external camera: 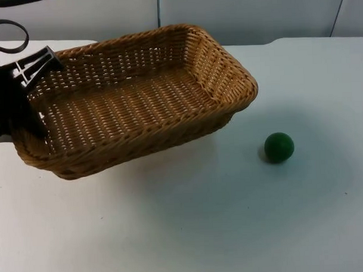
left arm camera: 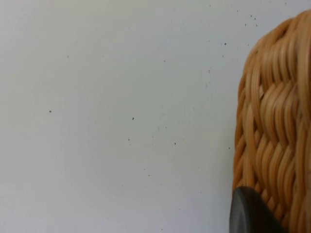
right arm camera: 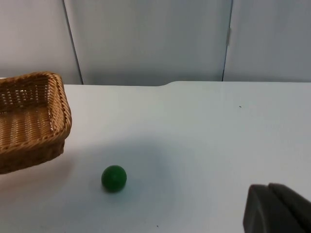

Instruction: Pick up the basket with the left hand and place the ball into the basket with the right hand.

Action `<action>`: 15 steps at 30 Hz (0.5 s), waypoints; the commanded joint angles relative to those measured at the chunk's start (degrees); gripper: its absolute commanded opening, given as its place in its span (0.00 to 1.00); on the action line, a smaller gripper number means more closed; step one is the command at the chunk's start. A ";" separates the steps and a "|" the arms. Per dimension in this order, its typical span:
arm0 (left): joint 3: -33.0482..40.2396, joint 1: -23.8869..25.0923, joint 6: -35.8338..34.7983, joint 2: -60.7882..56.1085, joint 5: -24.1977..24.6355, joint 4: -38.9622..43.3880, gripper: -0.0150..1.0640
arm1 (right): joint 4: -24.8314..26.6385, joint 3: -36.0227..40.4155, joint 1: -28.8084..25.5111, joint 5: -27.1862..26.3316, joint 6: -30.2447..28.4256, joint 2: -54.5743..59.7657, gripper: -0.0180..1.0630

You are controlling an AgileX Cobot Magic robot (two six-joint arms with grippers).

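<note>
A brown woven basket (external camera: 227, 69) hangs tilted a little above the white table, throwing a shadow beneath it. My left gripper (external camera: 32, 99) is shut on its left rim, and in the left wrist view the basket's wall (left arm camera: 272, 126) stands right against the black fingertip (left arm camera: 250, 213). A small green ball (external camera: 279, 147) rests on the table to the right of the basket, apart from it. The right wrist view shows the ball (right arm camera: 114, 178) and the basket's end (right arm camera: 34, 121) ahead of my right gripper (right arm camera: 274, 208), which is well short of the ball.
The white table top (external camera: 191, 231) ends at a grey partition wall (external camera: 255, 14) behind the basket. A notch in the table's far edge (right arm camera: 167, 85) lies beyond the ball.
</note>
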 commanded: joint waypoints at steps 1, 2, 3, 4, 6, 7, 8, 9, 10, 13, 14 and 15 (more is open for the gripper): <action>0.06 -0.04 -0.10 -0.82 -1.18 -1.24 0.01 | 0.01 0.19 -0.18 -0.35 -0.06 -0.17 0.01; 0.06 -0.04 -0.10 -0.82 -1.30 -1.24 0.01 | 0.01 0.19 -0.18 -0.35 -0.06 -0.17 0.01; 0.06 -0.04 -0.10 -0.82 -1.30 -1.24 0.01 | 0.01 0.19 -0.18 -0.35 -0.06 -0.17 0.01; 0.06 -0.04 -0.10 -0.82 -1.30 -1.24 0.01 | 0.01 0.19 -0.18 -0.35 -0.06 -0.17 0.01; 0.06 -0.04 -0.10 -0.82 -1.30 -1.24 0.01 | 0.01 0.19 -0.18 -0.35 -0.06 -0.17 0.01; 0.06 -0.04 -0.10 -0.82 -1.30 -1.24 0.01 | 0.01 0.19 -0.18 -0.35 -0.06 -0.17 0.01; 0.06 -0.04 -0.10 -0.82 -1.41 -1.24 0.01 | 0.01 0.19 -0.18 -0.35 -0.06 -0.17 0.01; 0.06 -0.04 -0.10 -0.82 -1.41 -1.24 0.01 | 0.01 0.19 -0.18 -0.35 -0.06 -0.17 0.01; 0.06 -0.04 -0.10 -0.82 -1.53 -1.24 0.01 | 0.01 0.19 -0.18 -0.35 -0.06 -0.17 0.01; 0.06 -0.04 -0.10 -0.82 -1.79 -1.24 0.01 | 0.01 0.19 -0.18 -0.35 -0.06 -0.17 0.01; 0.06 -0.04 -0.10 -0.82 -1.79 -1.24 0.01 | 0.01 0.19 -0.18 -0.35 -0.06 -0.17 0.01; 0.06 -0.04 -0.10 -0.82 -1.87 -1.24 0.01 | 0.01 0.19 -0.18 -0.35 -0.06 -0.17 0.01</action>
